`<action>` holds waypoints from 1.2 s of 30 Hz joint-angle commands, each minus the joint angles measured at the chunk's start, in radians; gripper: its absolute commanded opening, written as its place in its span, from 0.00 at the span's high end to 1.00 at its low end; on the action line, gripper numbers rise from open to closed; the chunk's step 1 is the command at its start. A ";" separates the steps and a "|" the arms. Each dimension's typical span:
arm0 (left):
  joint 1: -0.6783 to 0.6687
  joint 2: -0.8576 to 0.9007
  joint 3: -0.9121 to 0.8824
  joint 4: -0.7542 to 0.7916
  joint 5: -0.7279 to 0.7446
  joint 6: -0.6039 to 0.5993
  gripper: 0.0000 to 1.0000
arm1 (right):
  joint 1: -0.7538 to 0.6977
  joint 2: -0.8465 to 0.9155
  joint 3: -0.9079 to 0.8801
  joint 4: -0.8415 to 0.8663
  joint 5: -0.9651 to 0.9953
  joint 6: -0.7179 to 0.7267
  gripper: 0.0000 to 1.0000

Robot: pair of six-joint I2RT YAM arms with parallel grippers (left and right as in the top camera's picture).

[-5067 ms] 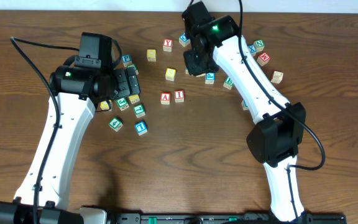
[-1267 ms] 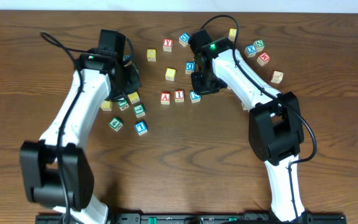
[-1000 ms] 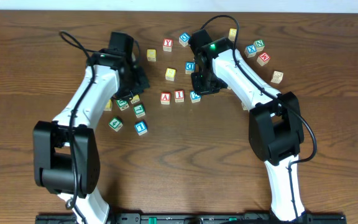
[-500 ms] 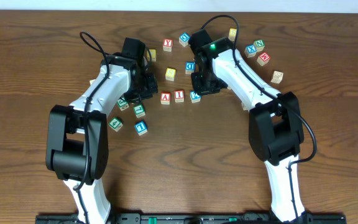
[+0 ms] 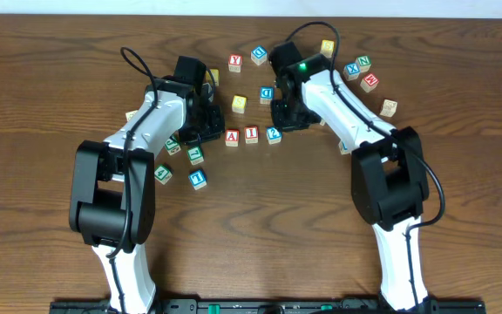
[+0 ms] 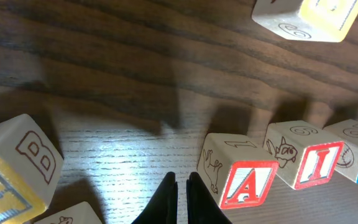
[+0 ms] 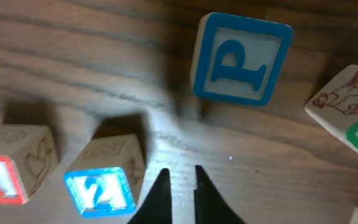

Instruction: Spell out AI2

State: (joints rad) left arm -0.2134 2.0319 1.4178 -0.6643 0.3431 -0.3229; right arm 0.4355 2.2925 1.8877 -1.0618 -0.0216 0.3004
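Three blocks stand in a row mid-table: a red A point(image 5: 232, 137), a red I point(image 5: 251, 134) and a blue 2 point(image 5: 273, 133). My left gripper point(image 5: 209, 131) is shut and empty, just left of the A block point(image 6: 241, 180); its tips point(image 6: 182, 182) hover over bare wood beside it. The I block point(image 6: 309, 163) follows to the right in that view. My right gripper point(image 5: 288, 119) sits just right of and behind the blue 2 point(image 7: 101, 186). Its jaws point(image 7: 179, 175) are nearly together with only wood between them. The I block point(image 7: 5, 171) shows at the left edge.
A blue P block point(image 7: 241, 59) lies just beyond the right gripper. A yellow block point(image 5: 240, 104) sits behind the row. More blocks point(image 5: 196, 157) cluster near the left arm and at the back right point(image 5: 362, 70). A B block point(image 6: 17, 168) lies left of the left gripper.
The left arm has swung right, bringing its shut gripper up beside the A block. The right gripper has come down near the 2 block, its jaws narrowing. The three blocks stayed put.
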 commanded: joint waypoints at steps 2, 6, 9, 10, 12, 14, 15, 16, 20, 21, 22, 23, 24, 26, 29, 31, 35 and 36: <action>-0.002 0.008 0.002 -0.003 0.016 0.019 0.92 | -0.009 0.002 -0.047 0.029 -0.047 0.006 0.96; -0.002 0.008 0.002 -0.003 0.015 0.015 0.92 | -0.008 0.002 -0.063 0.044 -0.054 0.006 0.99; -0.007 0.008 0.002 -0.003 0.016 0.014 0.93 | -0.008 0.002 -0.063 0.046 -0.060 0.006 0.99; -0.011 0.008 0.002 -0.003 0.016 0.014 0.92 | -0.008 0.002 -0.063 0.045 -0.060 0.006 0.99; -0.021 0.008 0.002 -0.002 0.015 0.014 0.92 | -0.008 0.002 -0.063 0.045 -0.062 0.006 0.99; -0.034 0.008 0.002 -0.002 0.014 0.014 0.92 | -0.008 0.002 -0.063 0.045 -0.068 0.006 0.99; -0.040 0.008 0.002 -0.002 0.011 0.014 0.93 | -0.008 0.002 -0.063 0.045 -0.068 0.006 0.99; -0.047 0.008 0.002 0.000 0.006 0.014 0.93 | -0.008 0.002 -0.063 0.045 -0.068 0.006 0.99; -0.053 0.008 0.002 0.004 0.005 0.011 0.93 | -0.003 0.002 -0.063 0.046 -0.080 0.006 0.98; -0.053 0.008 0.002 0.004 0.005 0.011 0.92 | -0.002 0.002 -0.063 0.048 -0.086 0.006 0.98; -0.053 0.008 0.002 0.004 0.005 0.011 0.93 | 0.001 0.002 -0.063 0.049 -0.091 0.006 0.99; -0.053 0.008 0.002 0.003 0.005 0.011 0.93 | 0.003 0.002 -0.063 0.051 -0.093 0.006 0.98; -0.053 0.008 0.002 0.003 0.005 0.011 0.92 | 0.006 0.002 -0.063 0.052 -0.093 0.006 0.98; -0.054 0.008 0.002 0.004 0.005 0.011 0.92 | 0.011 0.002 -0.063 0.055 -0.093 0.006 0.98; -0.055 0.008 0.002 0.008 0.005 0.011 0.93 | 0.016 0.002 -0.063 0.061 -0.093 0.006 0.97; -0.058 0.008 0.002 0.013 0.005 0.011 0.93 | 0.018 0.002 -0.063 0.066 -0.094 0.006 0.96; -0.066 0.008 0.002 0.025 0.005 0.012 0.92 | 0.018 0.002 -0.063 0.069 -0.094 0.006 0.95; -0.068 0.008 0.002 0.031 0.005 0.012 0.93 | 0.018 0.002 -0.063 0.070 -0.094 0.006 0.95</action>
State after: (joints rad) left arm -0.2726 2.0319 1.4178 -0.6415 0.3424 -0.3168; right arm 0.4458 2.2925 1.8297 -0.9958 -0.1089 0.3031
